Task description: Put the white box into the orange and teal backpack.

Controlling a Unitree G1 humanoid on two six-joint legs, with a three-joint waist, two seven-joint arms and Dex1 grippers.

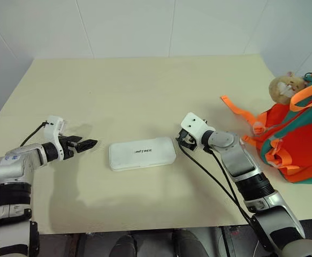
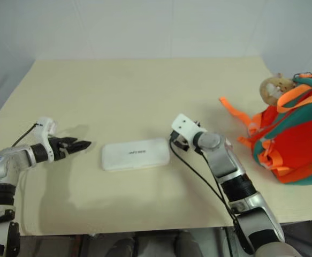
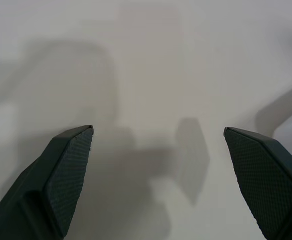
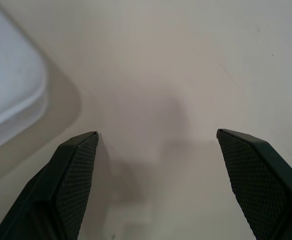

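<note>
The white box (image 1: 142, 153) lies flat on the cream table (image 1: 145, 91), dark lettering on its top. My left gripper (image 1: 87, 144) hovers open a short way off the box's left end, its fingers (image 3: 68, 165) spread over bare tabletop. My right gripper (image 1: 184, 141) is open just off the box's right end, holding nothing, and a rounded corner of the white box (image 4: 10, 95) shows beside its fingers (image 4: 75, 175). The orange and teal backpack (image 1: 295, 142) slumps at the table's right edge with a tan plush hamster (image 1: 284, 87) on top, well right of both grippers.
An orange strap (image 1: 240, 111) of the backpack trails across the table toward the middle. A white wall rises behind the far edge. Bare tabletop stretches behind the box and between it and the backpack.
</note>
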